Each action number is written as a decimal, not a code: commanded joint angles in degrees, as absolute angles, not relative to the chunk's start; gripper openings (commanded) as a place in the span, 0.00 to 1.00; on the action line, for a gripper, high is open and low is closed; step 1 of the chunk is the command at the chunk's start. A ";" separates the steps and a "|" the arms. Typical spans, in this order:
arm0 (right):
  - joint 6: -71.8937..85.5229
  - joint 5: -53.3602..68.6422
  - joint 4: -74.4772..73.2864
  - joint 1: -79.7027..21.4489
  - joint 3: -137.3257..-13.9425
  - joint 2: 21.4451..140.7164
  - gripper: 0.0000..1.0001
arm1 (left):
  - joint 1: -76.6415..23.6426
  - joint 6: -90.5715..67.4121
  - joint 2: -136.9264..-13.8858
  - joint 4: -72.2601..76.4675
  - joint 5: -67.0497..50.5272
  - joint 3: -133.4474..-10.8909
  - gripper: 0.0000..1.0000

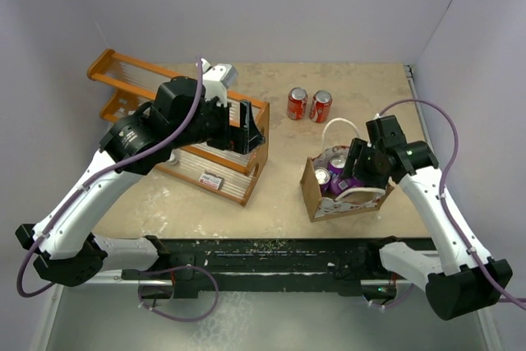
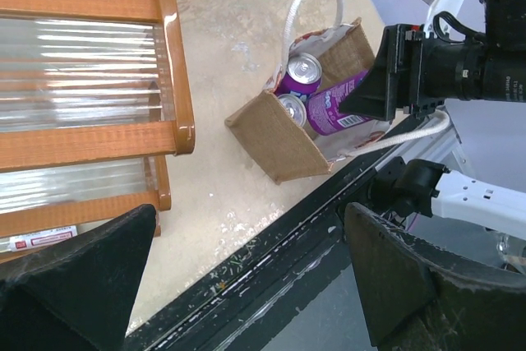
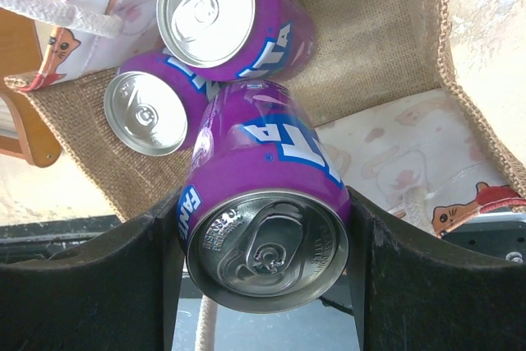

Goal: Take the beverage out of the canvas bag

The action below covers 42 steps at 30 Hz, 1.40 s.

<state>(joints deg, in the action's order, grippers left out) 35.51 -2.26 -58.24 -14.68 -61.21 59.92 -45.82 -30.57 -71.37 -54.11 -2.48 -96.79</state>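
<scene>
The canvas bag (image 1: 314, 195) stands at the table's front right, tan with white loop handles (image 1: 335, 126). It also shows in the left wrist view (image 2: 275, 137) and the right wrist view (image 3: 374, 47). My right gripper (image 1: 355, 172) is shut on a purple Fanta can (image 3: 263, 219), tilted and partly lifted over the bag's opening (image 2: 337, 108). Two more purple cans (image 3: 218, 14) (image 3: 152, 108) stand upright inside the bag. My left gripper (image 1: 249, 131) is open and empty, held above the wooden rack, well left of the bag.
An orange wooden rack (image 1: 209, 141) with clear ribbed shelves fills the table's left half. Two red cola cans (image 1: 308, 105) stand at the back centre. The table's black front rail (image 2: 271, 256) runs below the bag. White walls enclose the table.
</scene>
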 commanded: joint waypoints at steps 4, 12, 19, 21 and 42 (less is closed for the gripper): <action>38.08 -2.65 -58.71 -14.85 -68.68 58.21 0.00 | -45.93 -27.26 -70.23 -53.43 -0.42 -100.35 0.99; 37.55 -5.54 -60.59 -14.85 -73.37 57.52 0.00 | -45.97 -26.37 -70.40 -52.48 0.15 -99.87 0.99; 36.50 -7.65 -63.62 -14.86 -80.33 58.69 0.00 | -45.97 -26.31 -70.85 -52.57 0.04 -99.58 0.99; 36.50 -7.90 -64.42 -14.85 -81.52 58.46 0.00 | -45.97 -26.26 -70.72 -52.96 0.80 -99.64 0.99; 33.71 -20.18 -42.58 -14.85 -92.23 61.27 0.00 | -45.70 -26.22 -72.58 -53.17 8.13 -101.35 0.99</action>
